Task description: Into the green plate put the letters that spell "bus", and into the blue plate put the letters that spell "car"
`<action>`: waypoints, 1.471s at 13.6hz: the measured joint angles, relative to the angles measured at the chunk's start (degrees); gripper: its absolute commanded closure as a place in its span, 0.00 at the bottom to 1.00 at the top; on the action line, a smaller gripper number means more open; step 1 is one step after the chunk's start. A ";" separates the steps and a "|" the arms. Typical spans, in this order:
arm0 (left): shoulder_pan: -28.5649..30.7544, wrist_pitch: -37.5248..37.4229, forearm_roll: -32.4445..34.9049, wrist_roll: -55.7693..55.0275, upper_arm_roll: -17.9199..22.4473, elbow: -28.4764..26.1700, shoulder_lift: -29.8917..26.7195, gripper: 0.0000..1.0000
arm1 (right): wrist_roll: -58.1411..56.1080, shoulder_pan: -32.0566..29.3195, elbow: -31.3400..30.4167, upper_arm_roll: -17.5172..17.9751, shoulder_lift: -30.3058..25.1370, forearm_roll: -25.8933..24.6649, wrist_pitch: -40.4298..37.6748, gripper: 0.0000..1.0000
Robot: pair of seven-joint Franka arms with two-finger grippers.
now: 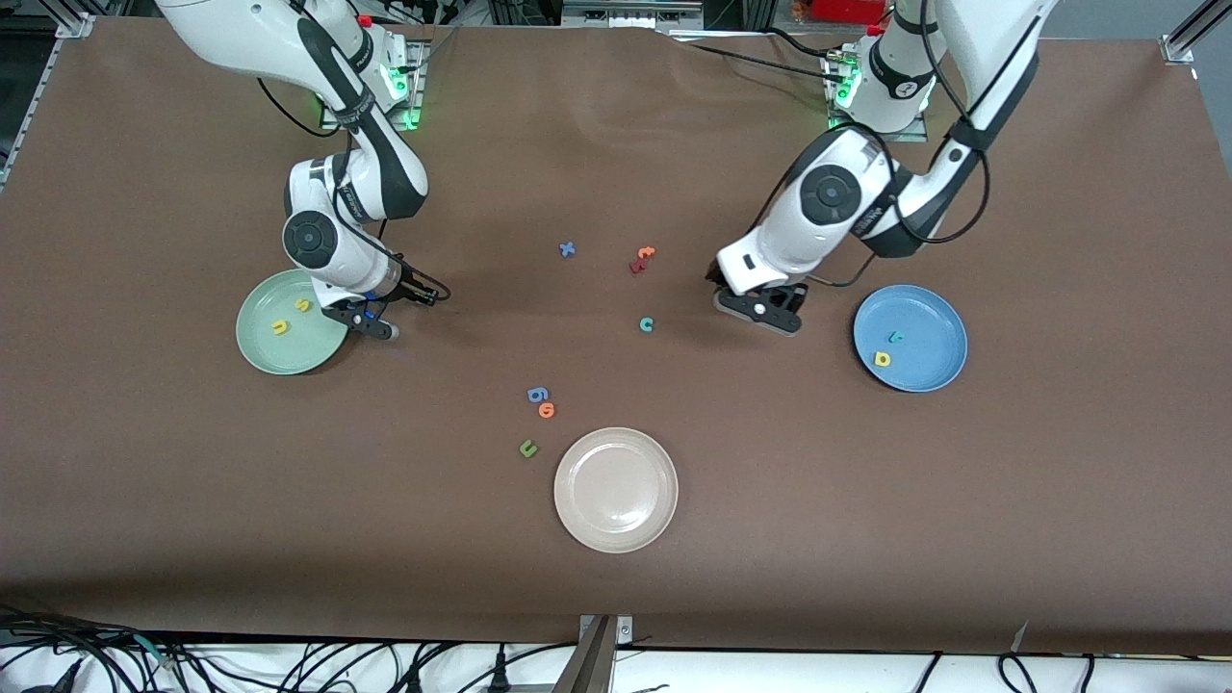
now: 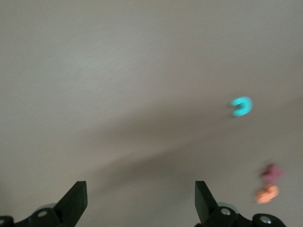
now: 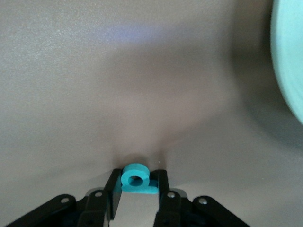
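With its fingers closed on the teal "b" just beside the green plate, the right end effector grips the last "bus" letter, while the left end effector, released and empty, hangs near the teal "c".

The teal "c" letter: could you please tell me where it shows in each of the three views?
Front view: the teal "c" lies on the bare table, beside the left gripper.
Left wrist view: the "c" lies ahead of the open fingers.
Right wrist view: not in it.
Shared landmark: the orange letter.
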 measured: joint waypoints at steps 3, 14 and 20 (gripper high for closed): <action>-10.77 0.22 2.73 -8.68 3.07 6.35 4.25 0.00 | -0.13 -0.03 0.57 -0.09 -0.18 0.00 -1.27 0.87; -21.75 0.23 10.33 -18.90 10.70 19.86 17.80 0.06 | -28.04 -2.52 13.77 -16.68 -0.02 -0.05 -24.30 0.87; -24.65 0.21 10.35 -18.89 12.98 20.61 20.07 0.07 | -30.61 -2.54 13.78 -16.56 5.67 -0.05 -20.58 0.71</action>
